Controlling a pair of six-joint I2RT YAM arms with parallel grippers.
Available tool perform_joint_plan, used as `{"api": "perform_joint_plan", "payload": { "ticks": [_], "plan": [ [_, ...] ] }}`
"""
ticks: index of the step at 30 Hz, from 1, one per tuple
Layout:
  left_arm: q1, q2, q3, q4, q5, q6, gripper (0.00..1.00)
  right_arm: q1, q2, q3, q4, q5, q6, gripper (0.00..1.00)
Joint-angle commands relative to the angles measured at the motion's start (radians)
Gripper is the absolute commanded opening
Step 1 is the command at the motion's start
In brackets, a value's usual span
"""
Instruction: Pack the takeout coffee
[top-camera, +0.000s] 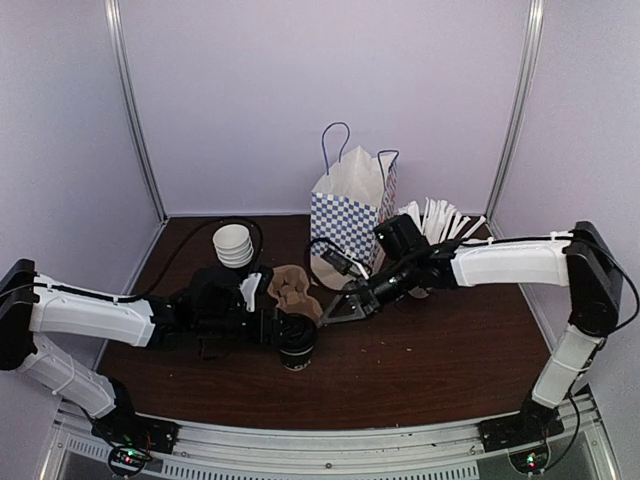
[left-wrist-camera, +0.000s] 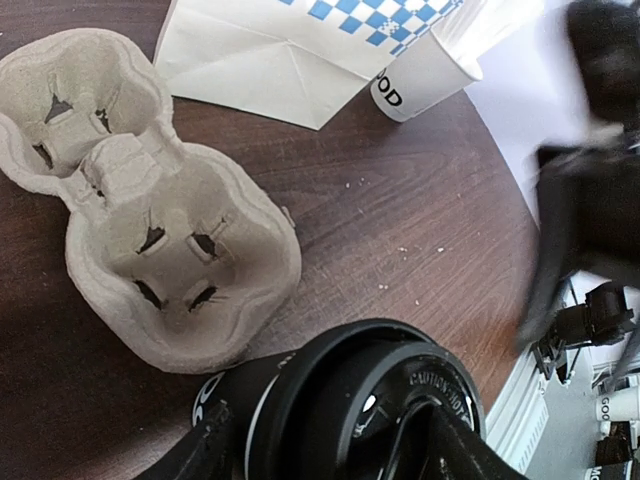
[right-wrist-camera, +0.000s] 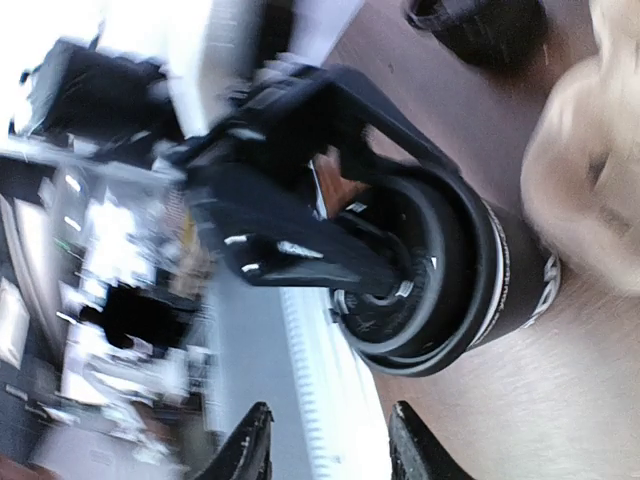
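Observation:
The takeout coffee (top-camera: 297, 348), a small black cup with a black lid, stands on the table near the front middle. My left gripper (top-camera: 287, 333) is part open around it. In the left wrist view the takeout coffee (left-wrist-camera: 370, 400) fills the bottom, with the left gripper (left-wrist-camera: 330, 460) around it, one finger along the cup's side and the other across the lid. My right gripper (top-camera: 338, 310) hovers just right of the cup, open, with nothing in it. In the blurred right wrist view the right gripper (right-wrist-camera: 330, 445) is apart from the takeout coffee (right-wrist-camera: 450, 290).
A blue-checkered paper bag (top-camera: 352, 215) stands at the back. A pulp cup carrier (top-camera: 292, 290) lies just behind the coffee. A stack of lidless cups (top-camera: 234, 245) stands at the back left. A white cup with sticks (top-camera: 435, 225) stands right of the bag.

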Motion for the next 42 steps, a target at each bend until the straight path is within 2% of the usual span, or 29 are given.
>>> {"api": "perform_joint_plan", "payload": {
  "ticks": [1, 3, 5, 8, 15, 23, 30, 42],
  "plan": [
    [0.012, 0.031, -0.040, -0.074, 0.083, 0.052, 0.66, 0.000, -0.135, 0.100, -0.488, 0.226, -0.603, 0.36],
    [0.027, 0.043, -0.037, -0.063, 0.108, 0.069, 0.66, 0.012, -0.153, 0.150, -0.574, 0.294, -0.793, 0.33],
    [0.043, 0.056, -0.033, -0.060, 0.131, 0.089, 0.66, 0.063, -0.166, 0.167, -0.633, 0.433, -0.999, 0.30],
    [0.066, 0.067, -0.020, -0.067, 0.168, 0.112, 0.66, 0.146, -0.180, 0.134, -0.593, 0.662, -1.188, 0.26],
    [0.075, 0.106, 0.013, -0.083, 0.230, 0.131, 0.65, 0.346, -0.209, 0.024, -0.386, 1.048, -1.349, 0.20],
    [0.075, 0.148, 0.022, -0.070, 0.250, 0.130, 0.65, 0.502, -0.194, -0.084, -0.123, 1.341, -1.425, 0.18],
    [0.076, 0.134, 0.021, -0.093, 0.252, 0.135, 0.64, 0.535, -0.153, -0.060, -0.043, 1.435, -1.436, 0.21],
    [0.111, 0.129, 0.036, -0.184, 0.278, 0.155, 0.64, 0.519, -0.058, 0.033, -0.120, 1.373, -1.412, 0.19]
  ]
}}
